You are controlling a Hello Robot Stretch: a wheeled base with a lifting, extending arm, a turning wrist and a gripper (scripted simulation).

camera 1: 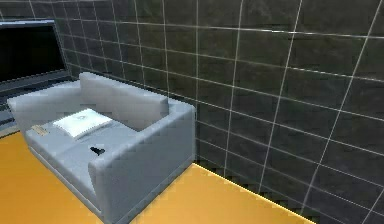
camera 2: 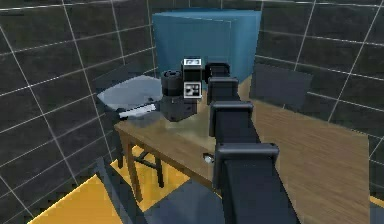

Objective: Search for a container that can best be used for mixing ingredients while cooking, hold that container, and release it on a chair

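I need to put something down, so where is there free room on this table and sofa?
Table: bare right of the arm, toward the grey chair. Left of the arm is crowded: gripper, a grey round thing, a small pale thing. Sofa seat: a white flat thing and a small dark thing take up much of it.

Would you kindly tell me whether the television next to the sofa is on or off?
It appears off: the television has a dark screen all over, with no picture on it.
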